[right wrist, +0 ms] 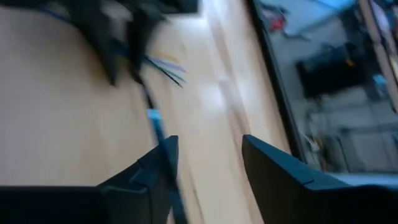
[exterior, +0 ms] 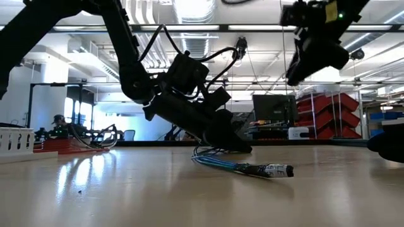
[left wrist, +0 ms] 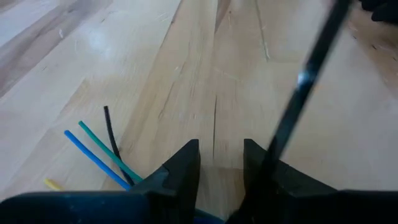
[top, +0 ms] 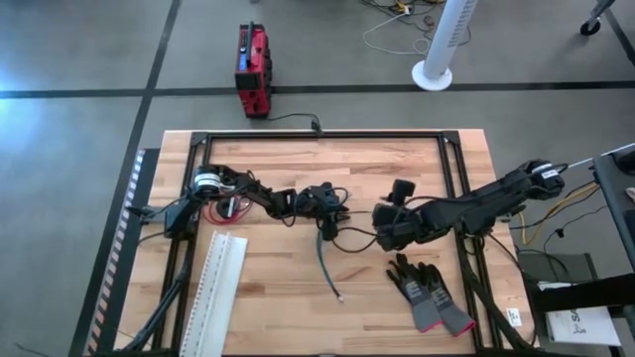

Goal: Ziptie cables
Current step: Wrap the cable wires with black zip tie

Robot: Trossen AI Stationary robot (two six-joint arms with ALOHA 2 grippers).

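Two grippers converge mid-table: left gripper (top: 327, 220) down, fingers (left wrist: 180, 171) slightly apart, seemingly pinning the thin blue-and-black cable bundle (top: 325, 260) on the wooden table (top: 278, 288); right gripper (top: 382, 223) hovers just right, fingers (right wrist: 273, 174) apart, likely lining up.

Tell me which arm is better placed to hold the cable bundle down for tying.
Left. The left gripper already sits low on the cables at the table's middle, fingers narrowly parted over their loose ends. The right gripper hangs higher beside them, open and empty.
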